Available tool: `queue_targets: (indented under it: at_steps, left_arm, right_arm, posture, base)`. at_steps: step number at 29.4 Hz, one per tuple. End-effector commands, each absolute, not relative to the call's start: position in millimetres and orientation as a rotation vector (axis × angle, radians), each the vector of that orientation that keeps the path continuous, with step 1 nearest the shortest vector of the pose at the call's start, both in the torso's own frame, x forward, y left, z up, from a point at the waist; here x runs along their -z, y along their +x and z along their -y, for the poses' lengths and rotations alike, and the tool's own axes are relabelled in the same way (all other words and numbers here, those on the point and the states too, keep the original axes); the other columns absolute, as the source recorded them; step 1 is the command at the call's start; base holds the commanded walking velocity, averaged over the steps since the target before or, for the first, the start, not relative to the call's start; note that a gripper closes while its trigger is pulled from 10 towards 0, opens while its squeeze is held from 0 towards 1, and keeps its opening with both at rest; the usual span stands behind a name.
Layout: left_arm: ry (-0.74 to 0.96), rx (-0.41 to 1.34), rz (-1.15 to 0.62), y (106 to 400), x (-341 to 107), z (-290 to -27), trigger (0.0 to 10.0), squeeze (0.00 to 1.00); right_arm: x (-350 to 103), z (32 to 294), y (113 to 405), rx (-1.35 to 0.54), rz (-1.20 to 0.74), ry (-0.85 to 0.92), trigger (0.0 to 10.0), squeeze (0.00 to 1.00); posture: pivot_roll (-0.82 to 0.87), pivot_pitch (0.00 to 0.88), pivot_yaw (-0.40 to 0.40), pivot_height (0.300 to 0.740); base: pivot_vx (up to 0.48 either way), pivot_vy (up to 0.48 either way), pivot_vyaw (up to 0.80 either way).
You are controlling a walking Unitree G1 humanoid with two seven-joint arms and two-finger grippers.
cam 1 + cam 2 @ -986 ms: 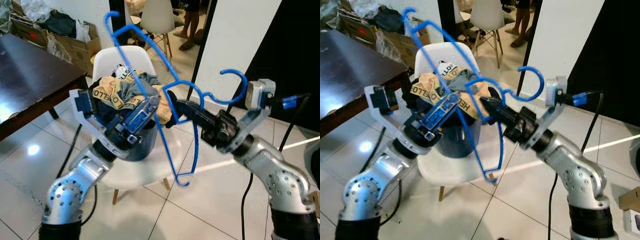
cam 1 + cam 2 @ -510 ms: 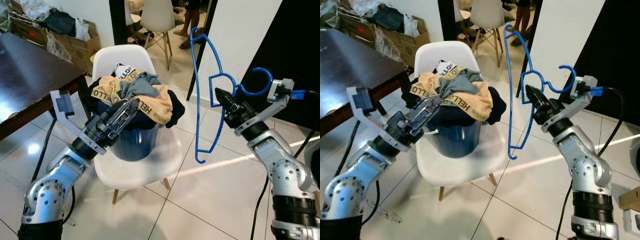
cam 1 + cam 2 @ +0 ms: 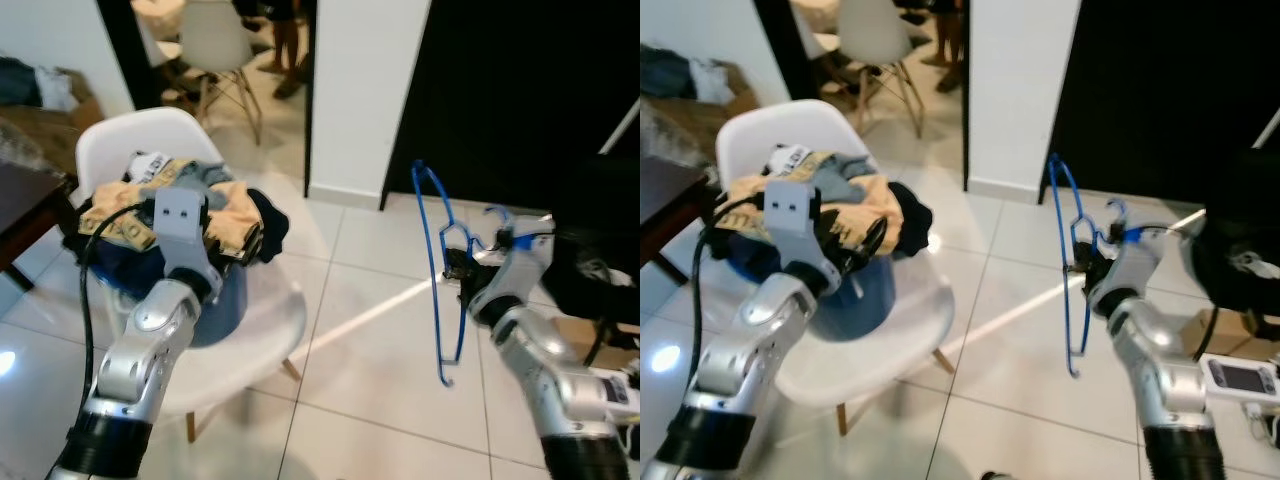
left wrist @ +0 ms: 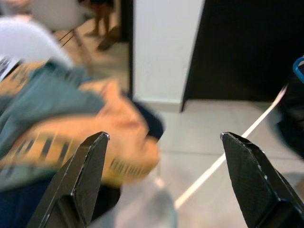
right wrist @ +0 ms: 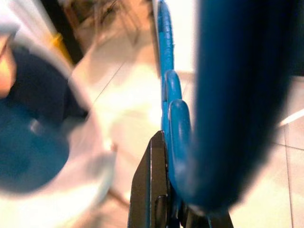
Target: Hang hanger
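Camera is turning right versus half a second ago: the white chair (image 3: 262, 318) is now sitting left of centre, and a black wall panel (image 3: 520, 90) is filling the upper right. Using the chair as landmark.

Open tiled floor (image 3: 370, 360) is lying right of the chair, between it and the right arm; a bright stripe is crossing it. A white wall edge is standing behind the chair's right side.

A blue bucket (image 3: 218, 310) heaped with clothes (image 3: 225, 215) is sitting on the chair seat.

The blue hanger (image 3: 440, 270) is hanging upright well right of the chair, clear of it, hook near the panel. The right gripper (image 3: 458, 268) is clamping it near the hook.

The left gripper (image 4: 166, 180) is hovering over the clothes, fingers spread wide, holding nothing.
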State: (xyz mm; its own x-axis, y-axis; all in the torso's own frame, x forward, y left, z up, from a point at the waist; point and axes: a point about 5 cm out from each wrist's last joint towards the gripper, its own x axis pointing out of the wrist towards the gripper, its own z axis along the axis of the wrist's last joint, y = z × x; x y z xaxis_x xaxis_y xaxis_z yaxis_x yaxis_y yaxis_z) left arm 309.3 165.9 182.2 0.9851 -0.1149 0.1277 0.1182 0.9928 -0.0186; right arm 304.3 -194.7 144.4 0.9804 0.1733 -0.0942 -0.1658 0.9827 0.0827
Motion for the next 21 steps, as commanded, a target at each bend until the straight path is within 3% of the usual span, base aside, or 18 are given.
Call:
queue_targets:
  at_steps: [1, 8, 13, 21]
  left_arm:
    - [-0.009, 0.096, 0.121, 307, -180, -168, 10.0, 0.00]
    - [0.036, 0.017, 0.126, 269, -166, -157, 10.0, 0.00]
    - [0.003, -0.036, 0.171, 273, -170, -159, 10.0, 0.00]
    - [-0.036, -0.061, 0.185, 281, -172, -157, 10.0, 0.00]
  right_arm:
    - [-152, 186, 303, -0.207, -0.059, 0.053, 10.0, 0.00]
    - [-155, 162, 278, -0.249, 0.031, -0.180, 10.0, 0.00]
    - [-156, 156, 279, -0.231, 0.062, -0.249, 10.0, 0.00]
    - [-155, 161, 285, -0.182, 0.064, -0.209, 10.0, 0.00]
  posture:
    - [0.00, 0.131, -0.020, 0.740]
    - [0.00, 0.145, -0.032, 0.740]
    - [-0.02, 0.147, -0.030, 0.740]
    - [-0.02, 0.149, -0.025, 0.740]
  base:
    - [0.000, 0.000, 0.00]
    - [0.000, 0.000, 0.00]
    - [0.000, 0.000, 0.00]
    - [0.326, 0.000, 0.00]
